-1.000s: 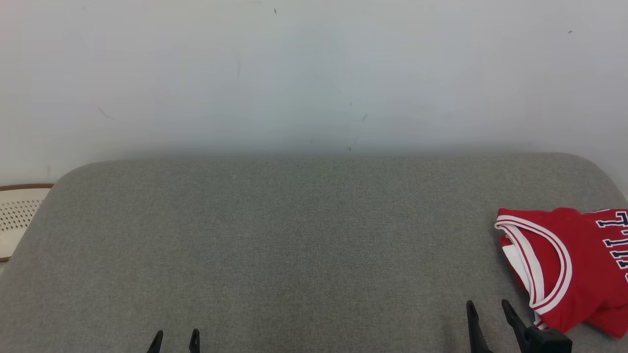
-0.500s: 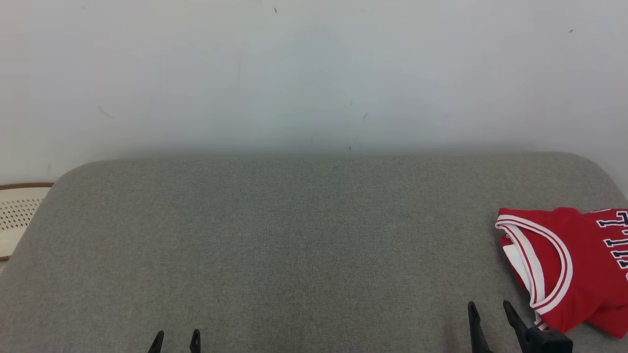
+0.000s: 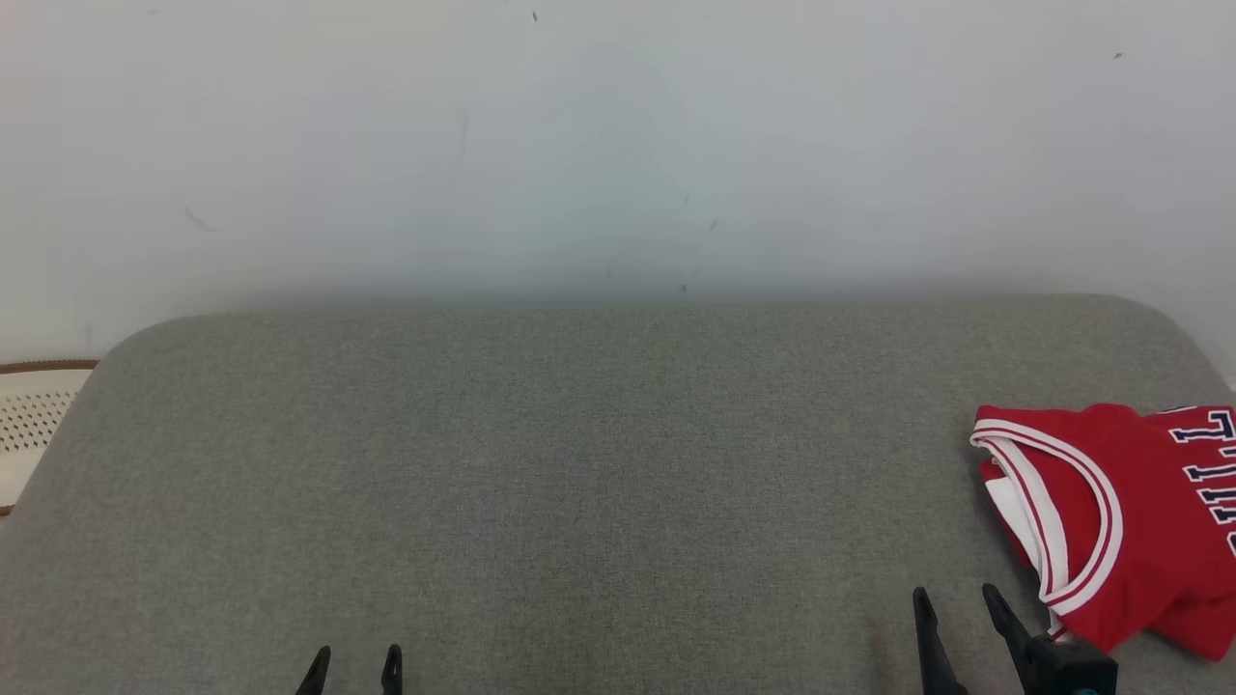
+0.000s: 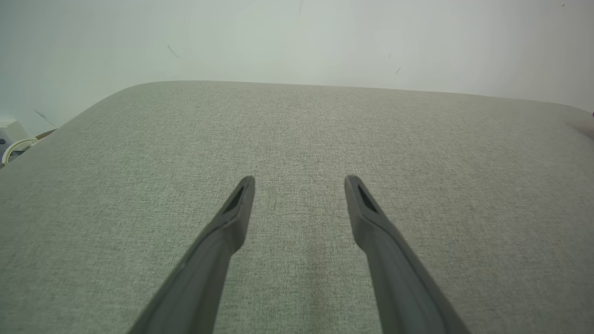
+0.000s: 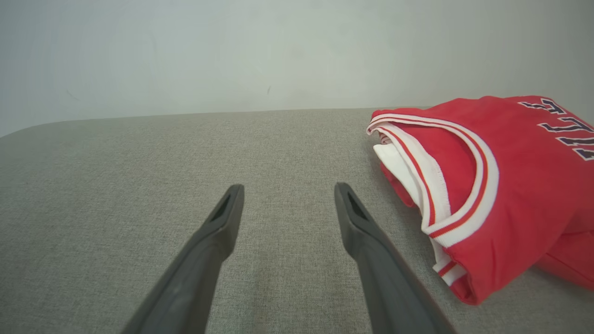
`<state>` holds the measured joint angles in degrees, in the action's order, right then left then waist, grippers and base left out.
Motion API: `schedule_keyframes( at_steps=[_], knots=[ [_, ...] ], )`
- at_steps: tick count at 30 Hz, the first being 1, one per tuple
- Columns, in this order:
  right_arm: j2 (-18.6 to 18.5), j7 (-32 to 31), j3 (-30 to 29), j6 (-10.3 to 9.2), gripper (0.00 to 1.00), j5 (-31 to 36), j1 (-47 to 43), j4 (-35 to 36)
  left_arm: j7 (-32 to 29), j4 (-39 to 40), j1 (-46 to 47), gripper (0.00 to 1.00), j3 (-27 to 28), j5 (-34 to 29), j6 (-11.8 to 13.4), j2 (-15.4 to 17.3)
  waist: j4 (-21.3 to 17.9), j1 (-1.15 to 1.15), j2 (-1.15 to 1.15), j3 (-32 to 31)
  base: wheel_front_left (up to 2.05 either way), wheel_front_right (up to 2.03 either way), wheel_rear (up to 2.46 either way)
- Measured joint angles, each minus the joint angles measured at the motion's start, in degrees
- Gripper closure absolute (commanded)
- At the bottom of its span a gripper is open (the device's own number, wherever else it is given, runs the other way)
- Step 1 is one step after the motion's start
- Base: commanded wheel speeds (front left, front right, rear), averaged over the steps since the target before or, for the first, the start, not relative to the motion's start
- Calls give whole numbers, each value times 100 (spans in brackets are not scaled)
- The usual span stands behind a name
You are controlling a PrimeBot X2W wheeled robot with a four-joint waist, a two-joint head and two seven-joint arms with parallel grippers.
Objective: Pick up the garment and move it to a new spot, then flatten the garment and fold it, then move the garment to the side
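Spanning the upper part of the head view, a pale wall (image 3: 618, 145) stands behind a broad grey fabric surface (image 3: 541, 463) with rounded far corners. The red garment (image 3: 1139, 521), trimmed in white and red and marked with dark lettering, lies in a folded bundle on the right side of that surface, its curved trim turned toward the middle. The right gripper (image 3: 952, 591) sits low just beside the garment's near left corner; its fingers are spread and hold nothing, and the right wrist view shows a gap between them and the cloth. The left gripper (image 3: 358, 652) sits well apart at the lower left, fingers likewise parted and empty. A cream perforated object (image 3: 29, 425) with a brown rim shows past the surface's left edge.
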<state>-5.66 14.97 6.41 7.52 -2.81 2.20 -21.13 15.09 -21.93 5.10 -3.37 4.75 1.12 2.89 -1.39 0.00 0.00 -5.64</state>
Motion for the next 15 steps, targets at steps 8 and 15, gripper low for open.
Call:
schedule_keyframes(
  at_steps=[8,15],
  knots=[
    [-3,1,40,0,0,-9,85,16,0,9,23,0,-89,18,0,-1,26,0,0,13,0,0,0],
    [-11,0,68,0,0,-33,103,33,0,10,23,0,-114,24,7,0,42,0,0,29,0,0,0]
  ],
)
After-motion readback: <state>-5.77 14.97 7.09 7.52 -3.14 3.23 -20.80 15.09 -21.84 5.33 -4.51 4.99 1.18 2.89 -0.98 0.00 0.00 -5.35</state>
